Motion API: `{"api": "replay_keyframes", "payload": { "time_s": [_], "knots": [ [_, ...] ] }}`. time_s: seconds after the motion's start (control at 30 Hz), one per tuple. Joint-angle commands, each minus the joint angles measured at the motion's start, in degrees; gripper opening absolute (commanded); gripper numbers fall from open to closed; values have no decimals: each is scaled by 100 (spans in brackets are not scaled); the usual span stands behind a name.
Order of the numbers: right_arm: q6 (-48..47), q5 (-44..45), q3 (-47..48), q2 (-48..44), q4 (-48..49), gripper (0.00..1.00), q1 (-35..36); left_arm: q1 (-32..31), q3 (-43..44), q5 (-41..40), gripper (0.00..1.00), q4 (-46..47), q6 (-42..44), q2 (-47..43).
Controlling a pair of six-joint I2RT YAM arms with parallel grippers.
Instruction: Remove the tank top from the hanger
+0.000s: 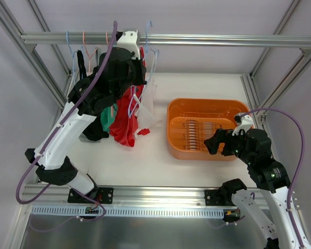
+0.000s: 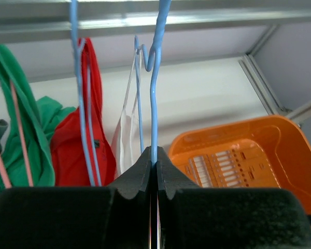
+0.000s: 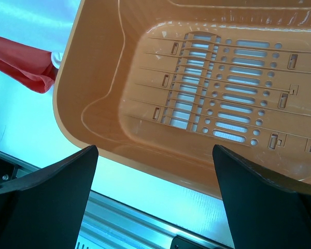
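Top view. Rail [image 1: 223,40] runs across the far side. Several hangers crowd its left end, carrying a green top [image 1: 108,118], a red top [image 1: 125,127] and a white tank top [image 1: 149,106]. All three hang slack over the far-left tabletop [image 1: 145,161]. Left gripper [image 1: 140,70] is up among the hanger wires, so close in that the white one is probably its target. I can't be sure. Right gripper [image 1: 213,144] sits low at the near edge of the orange basket [image 1: 176,111], well apart from the clothes.

Left wrist. Fingers [image 2: 168,174] are pressed together on one shoulder arm of a blue hanger [image 2: 154,104], below its neck. What that hanger carries is hidden under the gripper. White fabric hangs just beyond it, red to the left, green far left.

Right wrist. Jaws stand wide apart over the basket's near wall, holding nothing.

Handling, as judgement. The tank top is light, limp and thin, and will drape and snag rather than slide freely. The wire hanger is springy and will swing. Best hold is a strap near the shoulder, peeled off the hanger's end while the left gripper steadies the hanger.
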Motion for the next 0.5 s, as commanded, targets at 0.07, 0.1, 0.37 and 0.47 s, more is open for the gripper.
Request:
{"api": "replay_keyframes", "payload": {
  "time_s": [0.07, 0.1, 0.37, 0.47],
  "knots": [
    [-60, -66, -14, 51, 277, 100, 26, -438, -438, 422, 0, 391, -154, -976],
    [-60, -101, -14, 60, 286, 100, 18, -552, -682, 430, 0, 382, -181, -1117],
    [-271, -838, 38, 174, 794, 99, 26, -641, -2257, 1614, 0, 470, -488, -2725],
    [-245, -1909, 187, 385, 1304, 100, 26, -641, -2688, 2133, 0, 461, -585, -3402]
  ]
}}
